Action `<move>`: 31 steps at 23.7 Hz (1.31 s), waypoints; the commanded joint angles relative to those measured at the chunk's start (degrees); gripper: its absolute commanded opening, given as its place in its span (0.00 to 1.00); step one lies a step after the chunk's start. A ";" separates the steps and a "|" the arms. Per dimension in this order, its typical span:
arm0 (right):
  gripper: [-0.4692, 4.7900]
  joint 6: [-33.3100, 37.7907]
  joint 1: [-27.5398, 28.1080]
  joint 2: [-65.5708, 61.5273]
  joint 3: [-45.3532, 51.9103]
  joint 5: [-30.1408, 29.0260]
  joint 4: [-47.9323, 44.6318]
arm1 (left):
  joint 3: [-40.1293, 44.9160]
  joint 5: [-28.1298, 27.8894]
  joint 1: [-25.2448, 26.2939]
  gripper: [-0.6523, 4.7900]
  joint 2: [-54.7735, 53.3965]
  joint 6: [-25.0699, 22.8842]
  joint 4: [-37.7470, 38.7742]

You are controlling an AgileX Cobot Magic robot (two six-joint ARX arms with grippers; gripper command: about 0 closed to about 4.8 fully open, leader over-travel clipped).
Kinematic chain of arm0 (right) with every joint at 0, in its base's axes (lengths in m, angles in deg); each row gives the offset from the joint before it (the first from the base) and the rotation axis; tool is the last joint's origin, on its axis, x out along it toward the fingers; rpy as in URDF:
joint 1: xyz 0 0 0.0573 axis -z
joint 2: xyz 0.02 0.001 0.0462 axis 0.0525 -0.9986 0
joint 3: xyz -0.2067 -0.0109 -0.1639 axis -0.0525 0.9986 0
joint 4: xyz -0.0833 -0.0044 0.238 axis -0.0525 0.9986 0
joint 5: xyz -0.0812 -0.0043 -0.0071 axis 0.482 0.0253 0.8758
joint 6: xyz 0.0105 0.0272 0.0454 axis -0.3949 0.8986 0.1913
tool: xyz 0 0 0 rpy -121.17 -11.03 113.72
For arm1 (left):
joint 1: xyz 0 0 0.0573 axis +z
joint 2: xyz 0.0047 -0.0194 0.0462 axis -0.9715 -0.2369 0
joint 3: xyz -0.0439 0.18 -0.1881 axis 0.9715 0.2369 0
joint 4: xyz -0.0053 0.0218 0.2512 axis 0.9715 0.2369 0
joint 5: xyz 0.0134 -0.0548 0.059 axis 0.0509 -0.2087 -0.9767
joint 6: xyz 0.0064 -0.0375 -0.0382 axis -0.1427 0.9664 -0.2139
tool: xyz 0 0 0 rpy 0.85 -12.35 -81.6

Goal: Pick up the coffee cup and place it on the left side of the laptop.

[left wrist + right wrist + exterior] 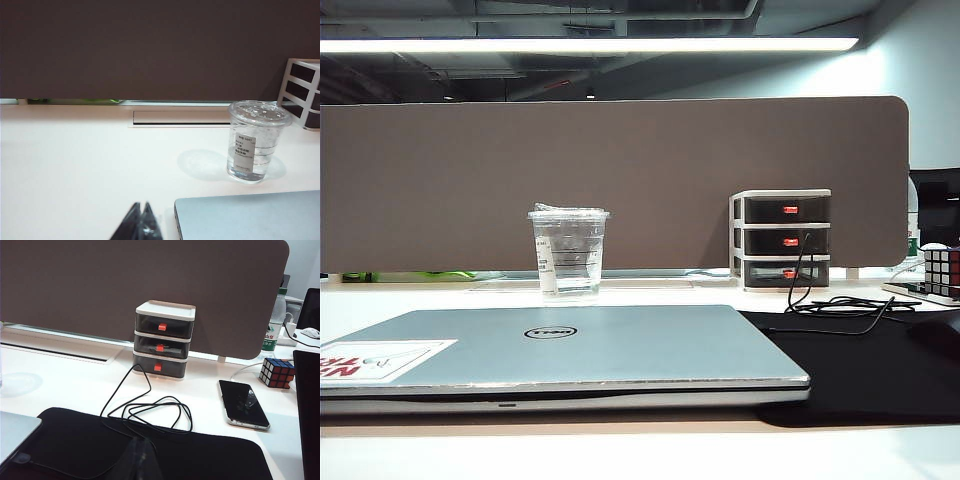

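I see left pincer (142,225) closed, near silver Dell laptop (250,216); right pincer (142,460), blurred, closed, over black mat (150,450). Clear lidded plastic coffee cup (256,142) light: hard squeeze may crush, nudge may tip.

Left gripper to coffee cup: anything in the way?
Left wrist view: bare white table between the shut left gripper and the coffee cup. Only the closed laptop's corner sits beside that path, right next to the gripper.

A white bench (420,300) is bounded at 12 o'clock by a brown partition panel (620,170). Above the panel, a dark ceiling with exposed ducts is crossed by a long strip light (590,44). A pale wall (920,70) is seen at 2 o'clock.
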 commanded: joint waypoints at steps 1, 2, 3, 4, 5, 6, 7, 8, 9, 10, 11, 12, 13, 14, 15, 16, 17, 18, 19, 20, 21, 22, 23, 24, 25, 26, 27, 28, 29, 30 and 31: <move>0.09 -0.15 -0.02 0.11 0.26 -0.07 -0.77 | -0.07 0.04 -0.15 0.11 -0.02 -0.20 -0.50; 0.09 -0.15 -0.02 0.11 0.26 -0.07 -0.77 | -0.07 0.04 -0.15 0.11 -0.02 -0.20 -0.50; 0.09 -0.15 -0.02 0.11 0.26 -0.07 -0.74 | -0.07 0.07 -0.15 0.11 -0.02 -0.20 -0.50; 0.09 -0.15 -0.02 0.11 0.26 -0.07 -0.77 | -0.07 0.07 -0.15 0.11 -0.02 -0.20 -0.50; 0.09 -0.15 -0.02 0.11 0.26 -0.07 -0.74 | -0.07 0.04 -0.15 0.11 -0.02 -0.20 -0.50; 0.09 -0.15 -0.02 0.11 0.26 -0.07 -0.74 | -0.07 0.07 -0.15 0.11 -0.02 -0.20 -0.52; 0.09 -0.15 -0.02 0.11 0.26 -0.07 -0.74 | -0.07 0.07 -0.15 0.11 -0.02 -0.20 -0.55; 0.09 -0.15 0.00 0.11 0.26 -0.07 -0.72 | -0.07 0.07 -0.15 0.11 -0.02 -0.11 -0.57; 0.09 -0.13 -0.02 0.11 0.26 -0.09 -0.72 | -0.07 0.17 -0.22 0.11 -0.02 0.92 -0.55; 0.09 -0.07 -0.07 0.11 0.26 -0.13 -0.59 | -0.07 0.20 -0.22 0.11 -0.02 1.62 -0.55; 0.09 0.70 -0.07 0.11 0.26 -1.14 -0.26 | -0.07 0.22 -0.22 0.11 -0.02 1.70 -0.50; 0.09 1.99 -0.07 0.11 0.26 -2.95 -0.07 | -0.07 0.26 -0.22 0.11 -0.02 1.73 -0.50; 0.09 3.87 -0.07 0.11 0.26 -6.93 0.20 | -0.07 0.39 -0.22 0.11 -0.02 1.73 -0.50; 0.09 5.33 -0.07 0.11 0.26 -11.23 0.50 | -0.07 1.27 -0.22 0.11 -0.02 1.73 -0.50; 0.09 7.30 -0.07 0.11 0.26 -19.65 1.03 | -0.07 3.23 -0.22 0.11 -0.02 1.75 -0.50; 0.09 7.72 -0.07 0.11 0.26 -24.37 1.49 | -0.07 4.55 -0.22 0.11 -0.02 1.75 -0.52; 0.09 7.78 -0.07 0.11 0.26 -28.15 1.92 | -0.07 5.64 -0.22 0.11 -0.02 1.73 -0.55; 0.09 7.78 -0.07 0.11 0.26 -34.36 3.08 | -0.07 7.76 -0.22 0.12 -0.02 1.73 -0.52; 0.09 7.78 -0.07 0.11 0.26 -36.30 3.74 | -0.07 8.74 -0.22 0.12 -0.02 1.70 -0.52; 0.09 7.78 -0.07 0.11 0.26 -37.22 4.59 | -0.07 9.99 -0.22 0.12 -0.02 1.90 -0.44; 0.09 7.78 -0.07 0.11 0.26 -37.20 4.90 | -0.07 11.34 -0.20 0.12 -0.02 3.26 -0.26; 0.09 7.78 -0.07 0.11 0.26 -37.20 5.16 | -0.07 13.27 -0.20 0.12 -0.02 5.66 0.26; 0.09 7.78 -0.07 0.11 0.26 -37.18 5.14 | -0.07 14.47 -0.20 0.12 -0.02 7.10 0.59; 0.09 7.78 -0.07 0.11 0.26 -37.20 5.11 | -0.07 14.91 -0.22 0.12 -0.02 7.80 0.59; 0.09 7.78 -0.07 0.11 0.26 -37.20 5.14 | -0.07 15.74 -0.22 0.12 -0.02 7.93 0.52; 0.09 7.78 -0.07 0.11 0.26 -37.20 5.11 | -0.07 18.34 -0.22 0.12 -0.02 8.92 0.20; 0.09 7.78 -0.07 0.11 0.26 -37.20 5.09 | -0.07 19.82 -0.22 0.12 -0.02 9.90 0.02; 0.09 7.78 -0.07 0.11 0.26 -37.18 5.07 | -0.07 20.39 -0.22 0.12 -0.02 11.28 0.15; 0.09 7.78 -0.07 0.11 0.26 -37.18 5.05 | -0.07 20.09 -0.22 0.12 -0.02 11.72 0.33; 0.09 7.80 -0.07 0.11 0.26 -37.20 5.07 | -0.07 18.45 -0.22 0.12 -0.02 12.09 0.24; 0.09 7.80 -0.07 0.11 0.26 -37.20 5.07 | -0.07 18.08 -0.22 0.12 -0.02 12.94 -0.20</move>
